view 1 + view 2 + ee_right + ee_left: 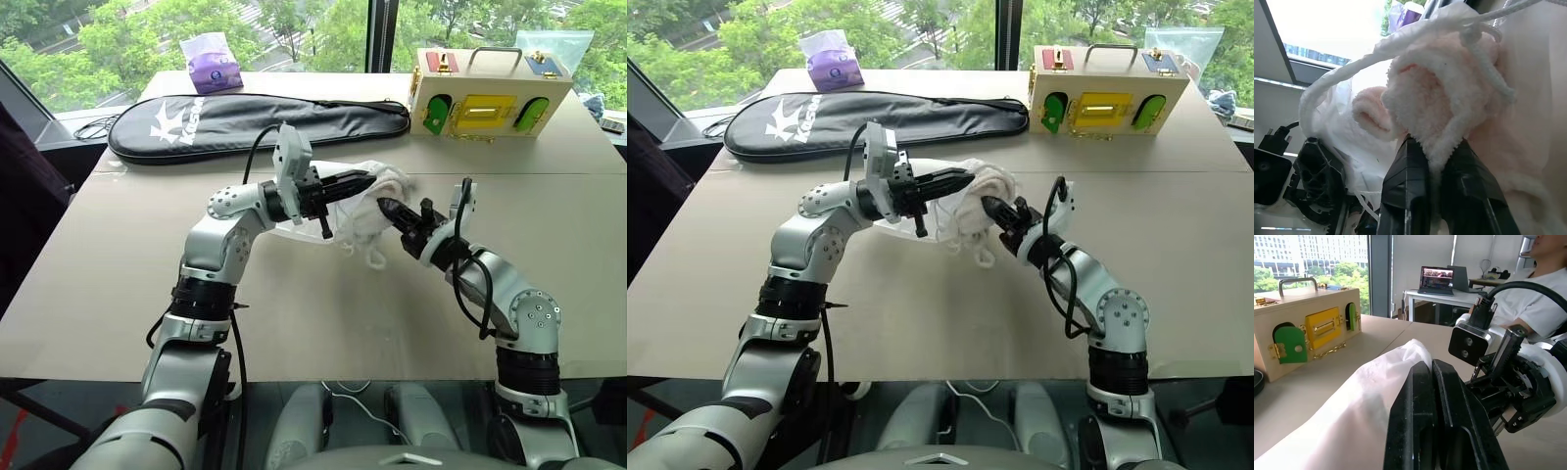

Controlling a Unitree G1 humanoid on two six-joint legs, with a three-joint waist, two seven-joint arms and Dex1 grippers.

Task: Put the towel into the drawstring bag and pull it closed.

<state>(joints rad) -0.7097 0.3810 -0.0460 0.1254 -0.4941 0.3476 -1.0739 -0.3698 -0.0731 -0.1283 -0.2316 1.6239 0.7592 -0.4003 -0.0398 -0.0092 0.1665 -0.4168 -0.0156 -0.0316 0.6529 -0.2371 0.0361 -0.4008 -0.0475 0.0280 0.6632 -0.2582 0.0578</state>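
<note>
My left gripper point(364, 182) is shut on the drawstring bag point(906, 223), a thin white pouch held a little above the table. In the left wrist view the bag's smooth fabric point(1352, 421) lies along the closed black fingers point(1420, 421). The cream terry towel point(384, 186) bulges at the bag's mouth, with white cord point(1488, 73) looped over it. How far inside it sits I cannot tell. From the right, my right gripper point(384, 207) meets it, shut on a fold of the towel point(1440, 98). The two grippers nearly touch.
A long black racket case point(245, 119) lies across the back of the table point(323, 313). A wooden latch box point(485, 93) stands at the back right, and a purple tissue pack point(211, 64) at the back. A person in a white shirt point(1528, 298) sits beyond the table.
</note>
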